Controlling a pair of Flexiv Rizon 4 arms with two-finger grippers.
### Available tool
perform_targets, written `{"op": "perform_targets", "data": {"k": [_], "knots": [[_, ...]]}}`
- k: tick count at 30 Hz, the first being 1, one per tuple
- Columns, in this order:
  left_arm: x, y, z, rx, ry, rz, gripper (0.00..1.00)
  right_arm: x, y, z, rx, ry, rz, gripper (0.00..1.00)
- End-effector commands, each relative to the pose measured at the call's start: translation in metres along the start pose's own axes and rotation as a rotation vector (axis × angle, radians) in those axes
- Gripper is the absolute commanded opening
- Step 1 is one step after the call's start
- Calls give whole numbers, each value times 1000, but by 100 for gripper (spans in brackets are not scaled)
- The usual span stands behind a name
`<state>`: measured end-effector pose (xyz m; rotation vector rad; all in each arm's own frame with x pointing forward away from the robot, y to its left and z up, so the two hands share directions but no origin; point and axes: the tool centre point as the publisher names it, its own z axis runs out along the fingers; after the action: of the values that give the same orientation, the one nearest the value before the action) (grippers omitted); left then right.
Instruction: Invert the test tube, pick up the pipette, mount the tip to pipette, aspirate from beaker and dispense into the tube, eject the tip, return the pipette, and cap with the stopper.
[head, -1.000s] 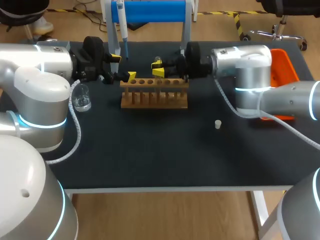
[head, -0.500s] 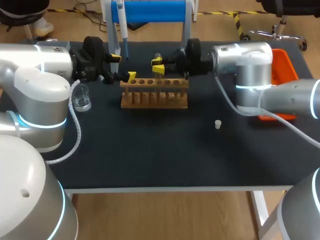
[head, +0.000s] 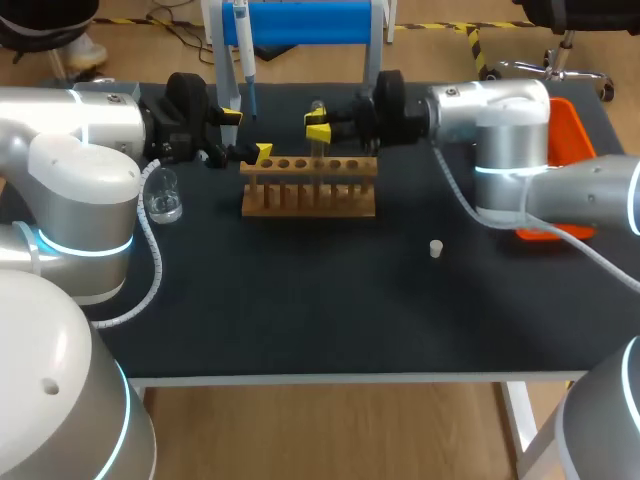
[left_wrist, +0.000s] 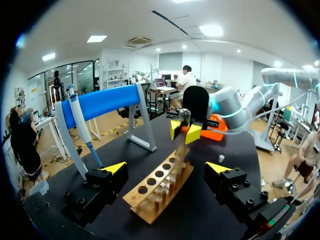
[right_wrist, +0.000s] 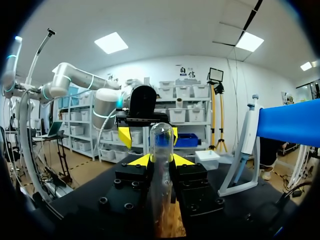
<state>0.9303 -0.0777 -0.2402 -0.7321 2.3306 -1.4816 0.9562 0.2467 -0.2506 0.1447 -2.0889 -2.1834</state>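
Test tube (right_wrist: 161, 145) stands upright, round end up, over the wooden rack (head: 308, 190) near the surface's (head: 300, 310) far edge; can't tell if it's out of its hole; right claw (head: 318, 128) is clenched on it from both sides, prob. to flip it; left claw (left_wrist: 166, 167) released, at rack's left end, handy for the pipette (head: 242, 50) hanging at far edge; beaker (head: 163, 195) near left edge, stopper (head: 436, 248) towards right; room to swing is above rack and towards near edge, I reckon.
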Motion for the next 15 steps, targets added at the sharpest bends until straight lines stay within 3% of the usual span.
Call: {"op": "perform_targets", "data": {"k": [1,15], "knots": [[-1,0,-1,-2,4,0,100,4,6,-1,10,-5,1,0],[-1,0,-1,-2,4,0,100,7,22,1,18,-12,-11,0]]}}
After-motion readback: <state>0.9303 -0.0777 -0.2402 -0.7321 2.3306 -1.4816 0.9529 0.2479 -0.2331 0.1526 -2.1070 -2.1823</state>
